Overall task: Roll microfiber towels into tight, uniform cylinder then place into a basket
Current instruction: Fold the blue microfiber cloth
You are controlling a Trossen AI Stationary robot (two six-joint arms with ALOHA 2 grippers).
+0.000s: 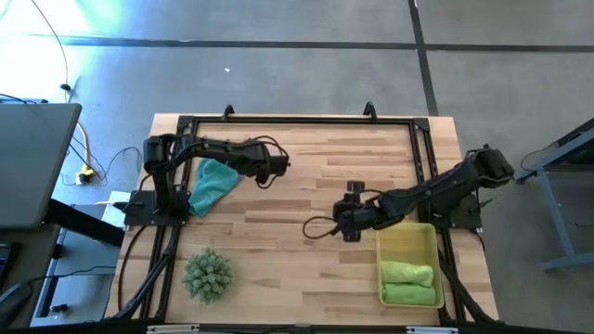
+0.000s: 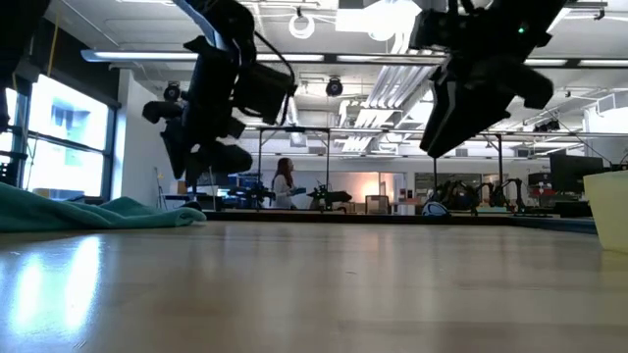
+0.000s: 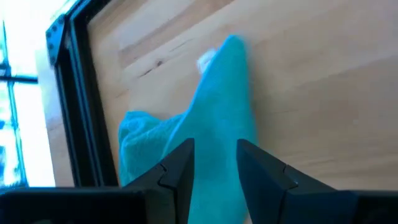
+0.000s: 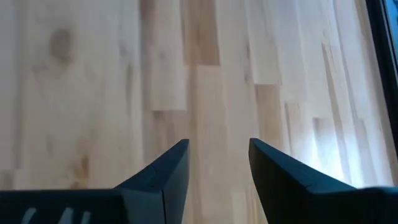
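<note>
I take the basket as my landmark; it is a yellow plastic bin at the near right corner of the wooden table. Inside it lie two rolled towels, a bright green towel and a pale yellow-green towel, side by side and touching, in the half of the basket nearest the table's front edge.

My right gripper hangs just beside the basket's far left corner, above bare wood. Its fingers are apart and hold nothing.

My left gripper is well apart from the basket, on the other side of the table. Its fingers are also apart, with nothing between them. The teal towel lies loose and crumpled under that arm, far from the basket, and it is not rolled.

A spiky green ball sits at the near left, level with the basket
</note>
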